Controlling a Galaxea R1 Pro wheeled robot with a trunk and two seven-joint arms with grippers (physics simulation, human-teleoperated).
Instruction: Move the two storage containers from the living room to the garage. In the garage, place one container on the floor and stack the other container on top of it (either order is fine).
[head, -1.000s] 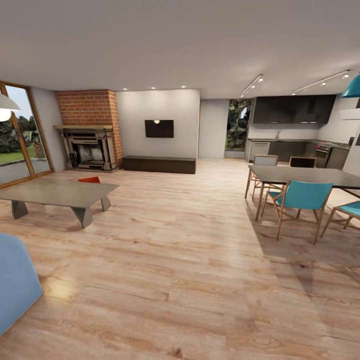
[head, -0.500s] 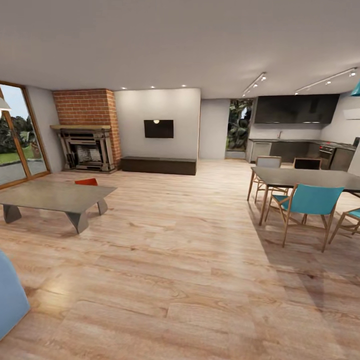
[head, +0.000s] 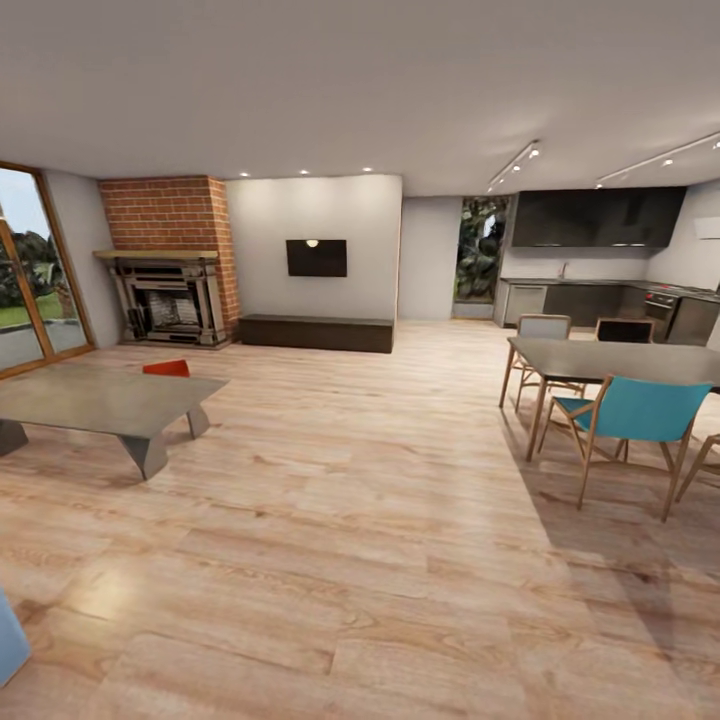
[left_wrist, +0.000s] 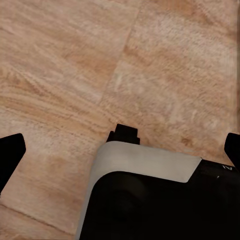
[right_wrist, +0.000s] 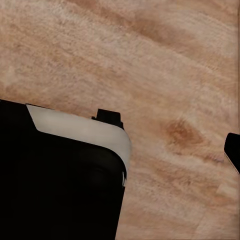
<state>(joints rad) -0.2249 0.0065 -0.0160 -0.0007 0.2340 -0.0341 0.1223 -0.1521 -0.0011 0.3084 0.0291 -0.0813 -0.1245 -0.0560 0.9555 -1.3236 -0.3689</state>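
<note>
Biggest risk from here: I clip the low grey coffee table (head: 105, 400) w/ my base on approach, since the one storage container (head: 166, 368) I can spot sits behind its far edge, only an orange-red corner poking up. The second container may be hidden behind the table too, can't tell. Both my grippers hang over bare wood floor (head: 360, 520) holding nothing; left gripper (left_wrist: 120, 150) has dark tips far apart, so spread wide; the right gripper (right_wrist: 170, 145) looks apart too, though just one tip shows. Dining table (head: 620, 360) & blue chair (head: 635, 415) stand well off to my right, brick fireplace (head: 165, 260) beyond, blue sofa corner (head: 8, 640) near my left.
</note>
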